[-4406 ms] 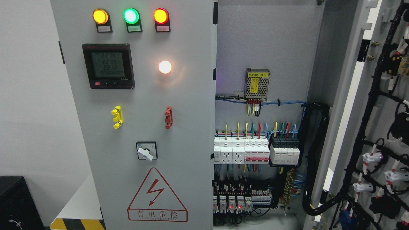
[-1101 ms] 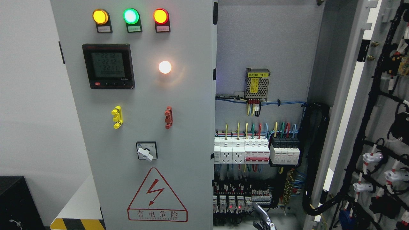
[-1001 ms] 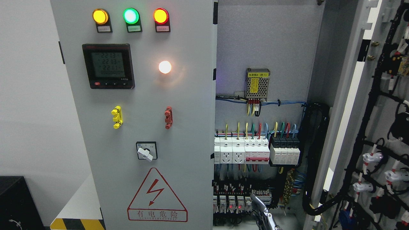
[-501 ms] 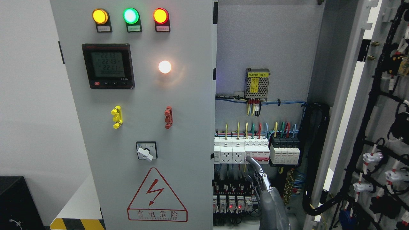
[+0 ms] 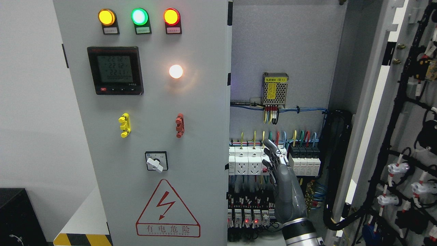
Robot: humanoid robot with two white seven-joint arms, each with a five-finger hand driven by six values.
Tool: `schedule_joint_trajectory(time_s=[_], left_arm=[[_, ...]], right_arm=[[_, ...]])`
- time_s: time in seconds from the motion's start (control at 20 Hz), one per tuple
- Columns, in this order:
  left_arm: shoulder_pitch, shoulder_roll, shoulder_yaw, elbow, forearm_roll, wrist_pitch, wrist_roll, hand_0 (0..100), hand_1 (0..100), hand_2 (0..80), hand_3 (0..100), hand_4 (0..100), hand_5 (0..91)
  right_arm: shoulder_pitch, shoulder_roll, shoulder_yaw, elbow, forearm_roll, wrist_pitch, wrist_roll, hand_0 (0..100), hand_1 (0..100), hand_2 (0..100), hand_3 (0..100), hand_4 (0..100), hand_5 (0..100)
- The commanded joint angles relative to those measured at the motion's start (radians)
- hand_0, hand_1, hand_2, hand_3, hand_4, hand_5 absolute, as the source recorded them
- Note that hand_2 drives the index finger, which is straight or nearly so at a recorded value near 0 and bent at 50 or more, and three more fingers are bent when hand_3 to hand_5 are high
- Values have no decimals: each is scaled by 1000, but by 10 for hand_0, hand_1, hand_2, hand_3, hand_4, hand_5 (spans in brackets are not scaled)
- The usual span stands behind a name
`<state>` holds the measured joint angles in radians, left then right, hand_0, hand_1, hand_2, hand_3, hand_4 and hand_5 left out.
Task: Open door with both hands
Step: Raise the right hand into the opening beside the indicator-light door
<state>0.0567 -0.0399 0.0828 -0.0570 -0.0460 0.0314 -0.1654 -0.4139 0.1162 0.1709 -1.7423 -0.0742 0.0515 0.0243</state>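
The cabinet's left door (image 5: 153,102) is a grey panel with three lamps, a meter, a rotary switch and a red warning triangle. It stands shut or nearly shut, with its free edge near the picture's middle. The right door (image 5: 406,143) is swung wide open at the far right, showing black wiring on its inner face. My right hand (image 5: 273,155) rises from the bottom edge in front of the open compartment, a little right of the left door's edge. Its fingers are stretched upward and hold nothing. It touches neither door. My left hand is out of view.
Behind the hand sit white breakers and sockets (image 5: 249,164), coloured wires and terminal rows. A meshed power supply (image 5: 275,85) hangs higher up. A thick black cable bundle (image 5: 336,171) loops along the right wall. A black box (image 5: 17,218) stands at lower left.
My right hand came up from the bottom edge into the open compartment, from out of view to the breaker row. Neither door has moved.
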Motion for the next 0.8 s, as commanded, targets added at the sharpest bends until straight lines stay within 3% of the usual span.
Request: schedule_joint_trajectory(time_s=[0.0,0.75], left_arm=[[-2,-1,37,8,8,-1,3,0,0,0,0,0,0],[8,-17,18,-27,-6,-13,4,0,0,0,0,0,0]], right_arm=[[-80,10,-37,184,-9,13,6,0,0,0,0,0,0],[-128,3,-16,167,-118,128,11,0,0,0,0,0,0]])
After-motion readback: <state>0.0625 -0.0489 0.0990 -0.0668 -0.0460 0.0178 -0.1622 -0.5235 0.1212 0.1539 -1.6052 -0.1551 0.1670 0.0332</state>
